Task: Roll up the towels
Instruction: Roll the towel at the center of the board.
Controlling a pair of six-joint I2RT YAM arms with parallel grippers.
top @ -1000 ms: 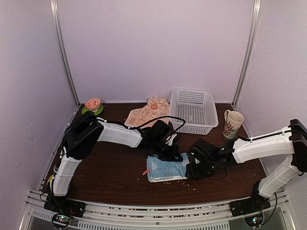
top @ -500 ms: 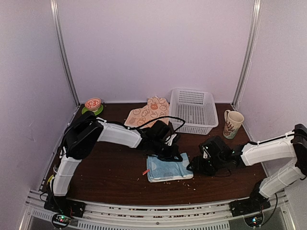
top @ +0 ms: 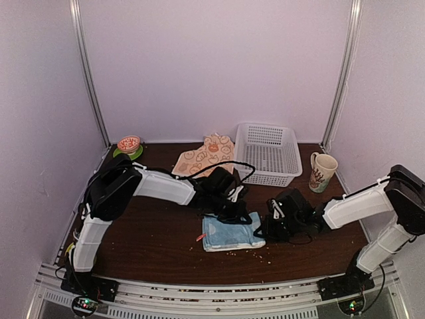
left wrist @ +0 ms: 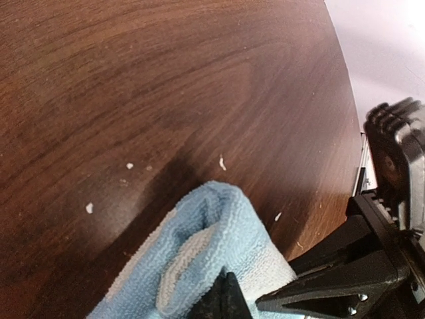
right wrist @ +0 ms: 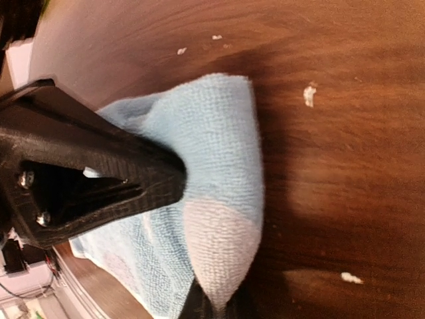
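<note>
The light blue towel [top: 228, 234] lies partly folded on the dark table, just in front of the middle. My left gripper [top: 234, 214] is at its far edge, and in the left wrist view the left gripper [left wrist: 224, 296] is shut on a raised fold of the blue towel [left wrist: 199, 256]. My right gripper [top: 261, 230] is at the towel's right edge. In the right wrist view the right gripper [right wrist: 206, 309] is shut on a pale corner of the towel [right wrist: 216, 146]. The cream towel [top: 204, 155] with orange prints lies crumpled at the back.
A white plastic basket [top: 269, 154] stands at the back right, next to the cream towel. A printed mug [top: 322, 171] stands to its right. A small dish [top: 128, 144] sits in the back left corner. Pale crumbs dot the wood around the blue towel.
The right gripper backed off to the right, then came back to the blue towel's right edge and shut on its corner. The left arm has kept its hold and place.
</note>
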